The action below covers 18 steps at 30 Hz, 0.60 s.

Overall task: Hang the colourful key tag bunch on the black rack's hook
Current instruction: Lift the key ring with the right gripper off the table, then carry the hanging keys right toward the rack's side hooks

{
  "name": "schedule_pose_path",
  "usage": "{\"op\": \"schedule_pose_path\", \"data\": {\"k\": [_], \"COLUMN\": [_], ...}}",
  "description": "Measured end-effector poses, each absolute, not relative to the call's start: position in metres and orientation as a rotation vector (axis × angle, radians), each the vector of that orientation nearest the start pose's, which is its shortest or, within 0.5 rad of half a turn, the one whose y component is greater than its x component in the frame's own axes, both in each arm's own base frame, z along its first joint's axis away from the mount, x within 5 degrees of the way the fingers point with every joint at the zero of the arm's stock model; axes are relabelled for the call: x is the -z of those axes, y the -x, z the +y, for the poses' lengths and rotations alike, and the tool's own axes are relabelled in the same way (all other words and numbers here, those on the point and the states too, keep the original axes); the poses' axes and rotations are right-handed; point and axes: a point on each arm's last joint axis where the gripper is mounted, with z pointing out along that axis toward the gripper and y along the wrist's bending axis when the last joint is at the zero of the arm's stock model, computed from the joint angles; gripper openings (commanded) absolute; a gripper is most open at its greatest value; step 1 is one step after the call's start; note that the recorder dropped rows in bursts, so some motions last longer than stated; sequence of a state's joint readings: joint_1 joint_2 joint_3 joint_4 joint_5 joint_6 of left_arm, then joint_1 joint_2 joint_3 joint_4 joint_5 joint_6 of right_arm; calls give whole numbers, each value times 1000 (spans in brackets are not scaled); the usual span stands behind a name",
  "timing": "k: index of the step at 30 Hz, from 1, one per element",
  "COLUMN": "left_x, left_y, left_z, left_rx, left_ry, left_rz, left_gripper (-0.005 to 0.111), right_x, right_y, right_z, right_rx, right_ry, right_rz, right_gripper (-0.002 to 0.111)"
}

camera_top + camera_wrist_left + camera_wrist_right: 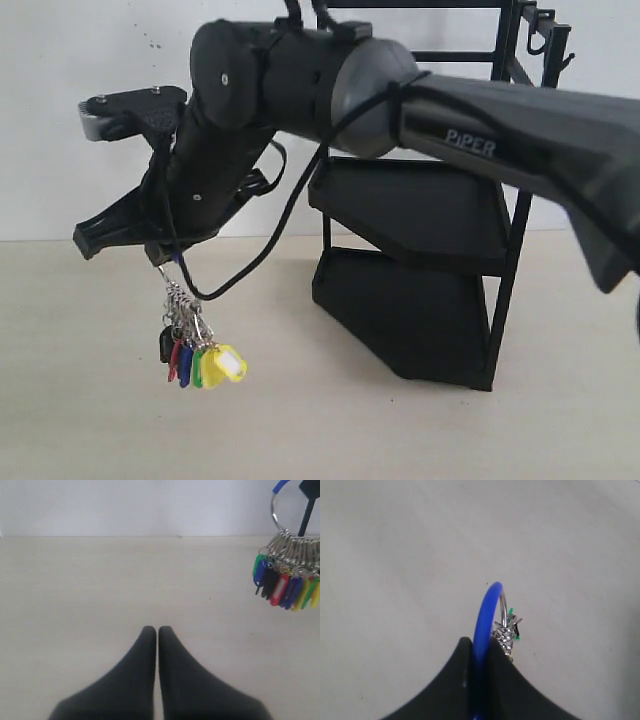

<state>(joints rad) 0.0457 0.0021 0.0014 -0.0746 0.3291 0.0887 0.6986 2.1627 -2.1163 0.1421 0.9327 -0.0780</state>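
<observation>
The colourful key tag bunch (200, 360) hangs in the air above the tabletop, its yellow, green, blue, red and black tags dangling from small metal rings. My right gripper (160, 250) is shut on the bunch's large loop, whose blue sleeve (487, 615) runs between the fingers of that gripper (480, 642). The black rack (420, 250) stands behind and to the right, with small hooks (545, 35) at its top right corner, far above the bunch. My left gripper (157, 630) is shut on nothing, well above the table, with the bunch (287, 582) hanging ahead of it to one side.
The right arm's thick black body (480, 120) stretches across the front of the rack's upper tray (410, 200). A black cable (270, 240) loops below the wrist. A white wall (60, 150) backs the pale tabletop (100, 420).
</observation>
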Motion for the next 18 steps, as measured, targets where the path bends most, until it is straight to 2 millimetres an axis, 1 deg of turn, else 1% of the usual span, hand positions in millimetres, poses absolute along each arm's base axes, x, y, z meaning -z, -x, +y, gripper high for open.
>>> {"op": "schedule_pose_path", "data": {"k": [3,7,13,18], "left_x": [-183,-183,-183,-183], "left_y": [-54,-54,-54,-54], "left_z": [0,0,0,0], "left_rx": [-23,-23,-23,-23], "left_ry": [8,8,8,8], "left_rz": [1815,1815,1815,1815], "left_gripper": [4,4,4,4], "right_x": [-314,-337,-378,-403], "right_y": [-361,-345,-321,-298], "right_z": [318,305,285,262], "right_rx": [-413,-394,-396,-368], "right_ry": [976,1039,1048,1039], "right_rz": [2360,2383,2351,2319], "right_gripper": [0,0,0,0]}}
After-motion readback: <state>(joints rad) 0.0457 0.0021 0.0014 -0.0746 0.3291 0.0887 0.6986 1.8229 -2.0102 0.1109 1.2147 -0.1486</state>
